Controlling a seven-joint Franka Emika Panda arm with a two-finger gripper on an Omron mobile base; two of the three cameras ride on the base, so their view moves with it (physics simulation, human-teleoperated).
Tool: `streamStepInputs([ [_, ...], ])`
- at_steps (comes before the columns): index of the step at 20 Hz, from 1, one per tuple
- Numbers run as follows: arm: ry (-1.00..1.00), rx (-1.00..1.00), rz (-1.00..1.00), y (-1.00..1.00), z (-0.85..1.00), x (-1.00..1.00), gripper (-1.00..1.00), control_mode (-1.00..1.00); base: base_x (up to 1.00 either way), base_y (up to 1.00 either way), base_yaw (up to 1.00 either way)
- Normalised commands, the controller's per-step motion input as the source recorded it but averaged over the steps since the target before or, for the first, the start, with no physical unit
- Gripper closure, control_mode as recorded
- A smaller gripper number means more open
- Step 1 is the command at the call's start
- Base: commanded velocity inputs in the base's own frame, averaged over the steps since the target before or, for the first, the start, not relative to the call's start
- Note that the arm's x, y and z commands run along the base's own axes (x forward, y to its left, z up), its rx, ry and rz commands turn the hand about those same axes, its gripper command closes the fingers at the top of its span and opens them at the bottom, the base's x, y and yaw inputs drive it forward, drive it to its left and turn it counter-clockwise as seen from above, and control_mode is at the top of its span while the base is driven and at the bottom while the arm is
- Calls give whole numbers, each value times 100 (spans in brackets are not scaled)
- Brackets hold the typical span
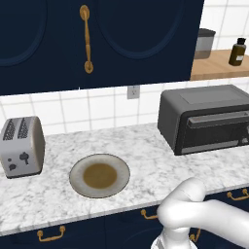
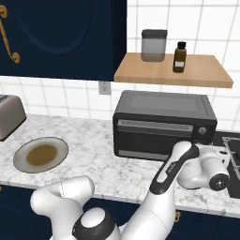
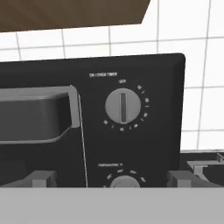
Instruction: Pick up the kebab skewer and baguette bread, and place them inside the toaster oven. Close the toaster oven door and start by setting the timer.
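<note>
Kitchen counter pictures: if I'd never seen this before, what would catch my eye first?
Probably the dark toaster oven on the marble counter, door shut, with the white arm bent low in front of its right end. In the hand view its open gripper faces the grey timer knob on the oven's control panel. Further left sit an empty plate and a silver toaster.
</note>
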Motion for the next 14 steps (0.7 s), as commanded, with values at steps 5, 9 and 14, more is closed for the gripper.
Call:
streamStepInputs([
  [5,0,4,0,0,19,5,-100,-100,0,0,0],
  [9,0,0,-1,0,13,0,-100,-100,0,0,0],
  [14,0,5,0,-1,3,0,-100,-100,0,0,0],
])
